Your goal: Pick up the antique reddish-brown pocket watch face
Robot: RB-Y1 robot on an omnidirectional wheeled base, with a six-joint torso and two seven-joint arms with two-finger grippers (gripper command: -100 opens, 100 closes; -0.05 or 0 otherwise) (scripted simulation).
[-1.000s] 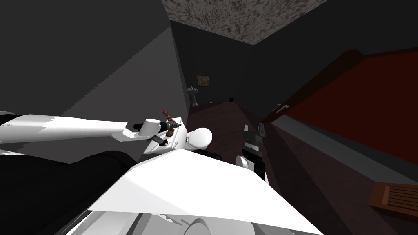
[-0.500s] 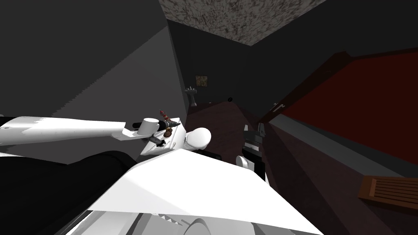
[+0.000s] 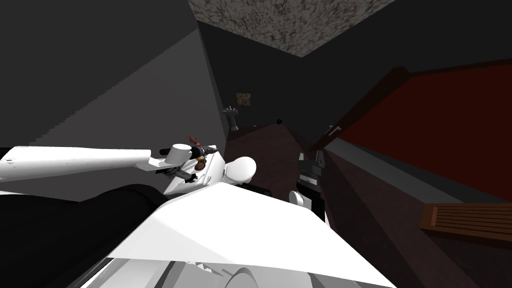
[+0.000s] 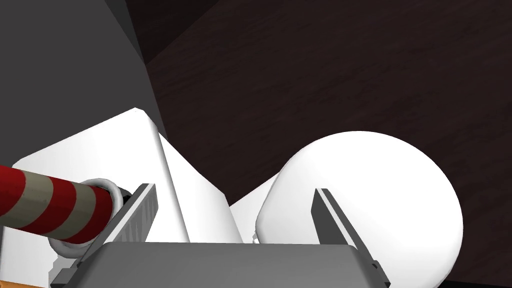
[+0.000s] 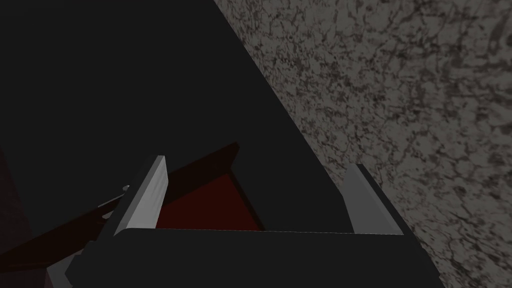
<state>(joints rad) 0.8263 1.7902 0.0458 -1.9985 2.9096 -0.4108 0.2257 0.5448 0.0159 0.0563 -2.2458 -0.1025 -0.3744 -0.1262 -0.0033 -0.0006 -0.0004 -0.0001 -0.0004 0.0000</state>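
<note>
Overhead, the left jaws sit over the white toilet tank [image 3: 212, 169]. The small brown pocket watch [image 3: 201, 160] lies on the tank's top just beside them, near a red-and-white striped stick [image 3: 196, 143]. The right jaws hang on the far side of the rounded toilet lid [image 3: 241, 169], well apart from the watch.

From the left wrist, the jaws stand released, gripping nothing. The striped stick lies just outside one finger, with the tank's corner between the two fingers.

From the right wrist, the jaws stand spread and empty.
</note>
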